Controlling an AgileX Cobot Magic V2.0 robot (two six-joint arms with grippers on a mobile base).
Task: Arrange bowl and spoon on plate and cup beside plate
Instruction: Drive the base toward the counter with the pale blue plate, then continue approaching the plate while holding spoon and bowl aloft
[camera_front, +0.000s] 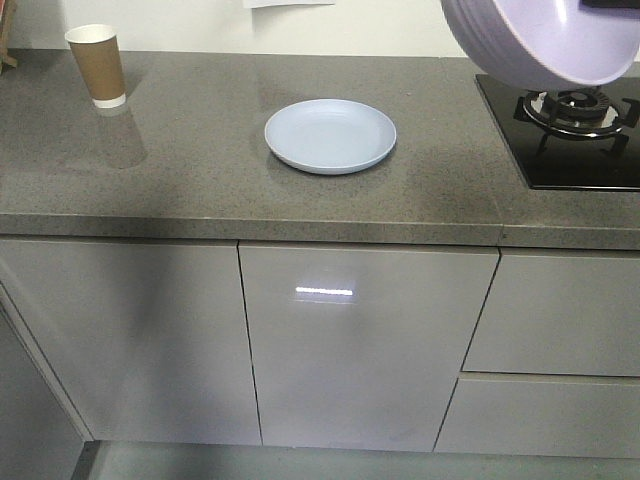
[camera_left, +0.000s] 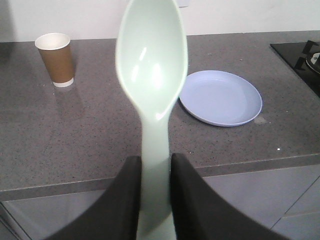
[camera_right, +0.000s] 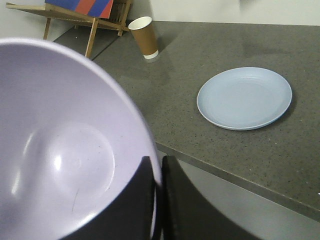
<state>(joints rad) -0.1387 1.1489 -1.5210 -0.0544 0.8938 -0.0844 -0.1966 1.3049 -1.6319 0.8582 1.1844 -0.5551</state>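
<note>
The pale blue plate (camera_front: 330, 135) lies bare in the middle of the grey counter, also seen as the plate (camera_left: 220, 97) and the plate (camera_right: 244, 98). The brown paper cup (camera_front: 97, 65) stands upright at the far left; the cup (camera_left: 56, 59) and cup (camera_right: 144, 37) show in both wrist views. My left gripper (camera_left: 155, 172) is shut on the handle of the mint-green spoon (camera_left: 152, 65), held out in front of the counter edge. My right gripper (camera_right: 156, 172) is shut on the rim of the lavender bowl (camera_right: 60, 145), which hangs tilted in the air; the bowl (camera_front: 545, 40) shows top right.
A black gas hob (camera_front: 565, 125) with a burner is set into the counter at the right. Grey cabinet doors (camera_front: 365, 340) and drawers run below the counter edge. A wooden frame (camera_right: 75, 15) stands on the counter's left end.
</note>
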